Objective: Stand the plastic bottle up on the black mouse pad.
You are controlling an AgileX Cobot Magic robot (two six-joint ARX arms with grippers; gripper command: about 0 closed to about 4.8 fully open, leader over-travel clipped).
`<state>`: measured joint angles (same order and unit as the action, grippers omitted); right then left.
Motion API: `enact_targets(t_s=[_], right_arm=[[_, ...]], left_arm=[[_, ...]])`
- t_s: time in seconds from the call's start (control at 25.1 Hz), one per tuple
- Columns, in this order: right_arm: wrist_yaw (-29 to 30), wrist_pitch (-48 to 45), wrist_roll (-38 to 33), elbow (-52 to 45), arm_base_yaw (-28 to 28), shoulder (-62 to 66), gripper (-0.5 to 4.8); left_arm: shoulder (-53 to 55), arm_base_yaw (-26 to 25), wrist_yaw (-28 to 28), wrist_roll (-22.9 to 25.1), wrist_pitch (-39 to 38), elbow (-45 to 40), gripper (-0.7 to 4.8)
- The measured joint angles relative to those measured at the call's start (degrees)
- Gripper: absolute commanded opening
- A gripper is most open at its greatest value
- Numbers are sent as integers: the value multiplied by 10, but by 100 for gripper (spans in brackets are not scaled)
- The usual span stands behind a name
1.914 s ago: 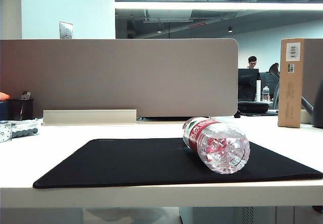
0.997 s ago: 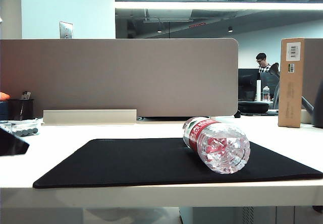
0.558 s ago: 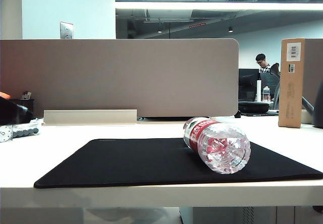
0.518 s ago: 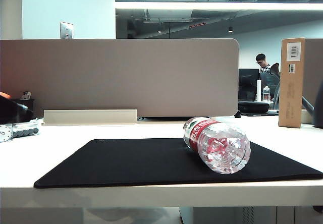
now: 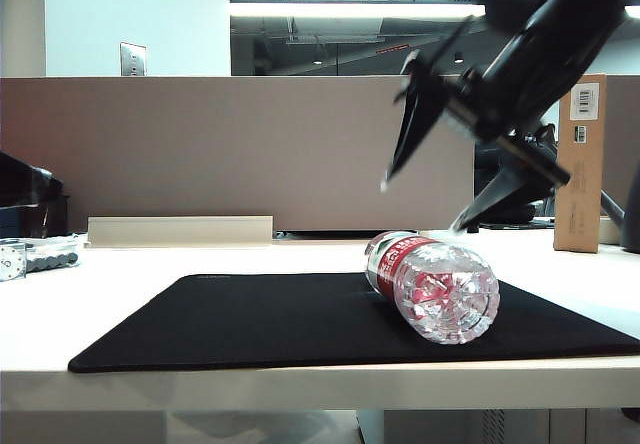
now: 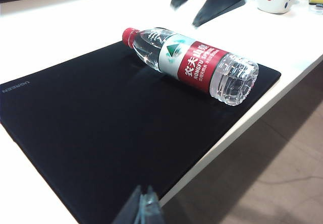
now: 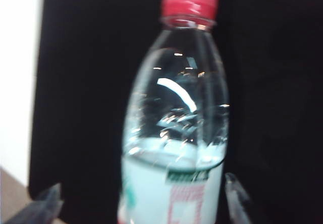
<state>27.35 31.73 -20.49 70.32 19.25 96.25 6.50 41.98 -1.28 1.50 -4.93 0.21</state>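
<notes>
**Bottle lying flat, right arm poised above**

Exterior view: the plastic bottle [image 5: 432, 286] is lying on its side at the right of the black mouse pad [image 5: 250, 319]. The right gripper [image 5: 425, 202] is hanging just above it, fingers spread wide.

Left wrist view: the left gripper [image 6: 144, 209] is showing only its fingertips, pressed together, over the pad's near edge.

Right wrist view: the spread fingers are flanking the bottle without touching it.
</notes>
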Motion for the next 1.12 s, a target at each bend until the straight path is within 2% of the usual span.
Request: enact_targets(t_s=[0.08, 0.32, 0.44, 0.56, 0.6, 0.64, 0.68, 0.72, 0.76, 1.0, 1.12], right_arm=[[-19, 25, 0, 50, 6, 48, 479], [-135, 131, 26, 180, 54, 146, 479], [-191, 188, 68, 252, 79, 197, 479], [-210, 260, 80, 293, 86, 244, 479], [-210, 269, 80, 293, 86, 250, 455], [-214, 272, 80, 293, 86, 253, 344], [-225, 273, 79, 294, 86, 256, 259], [-228, 273, 79, 294, 86, 257, 90], [-231, 275, 80, 295, 86, 255, -2], [-183, 266, 101, 293, 82, 251, -6], [-179, 214, 146, 286, 97, 210, -6]], left_arm=[[-1, 0, 0, 0, 0, 0, -1], [-1, 0, 0, 0, 0, 0, -1], [-1, 0, 0, 0, 0, 0, -1], [-1, 0, 0, 0, 0, 0, -1], [-1, 0, 0, 0, 0, 0, -1], [-1, 0, 0, 0, 0, 0, -1], [-1, 0, 0, 0, 0, 0, -1], [-1, 0, 0, 0, 0, 0, -1], [-1, 0, 0, 0, 0, 0, -1], [-2, 0, 0, 0, 0, 0, -1], [-14, 0, 0, 0, 0, 0, -1]])
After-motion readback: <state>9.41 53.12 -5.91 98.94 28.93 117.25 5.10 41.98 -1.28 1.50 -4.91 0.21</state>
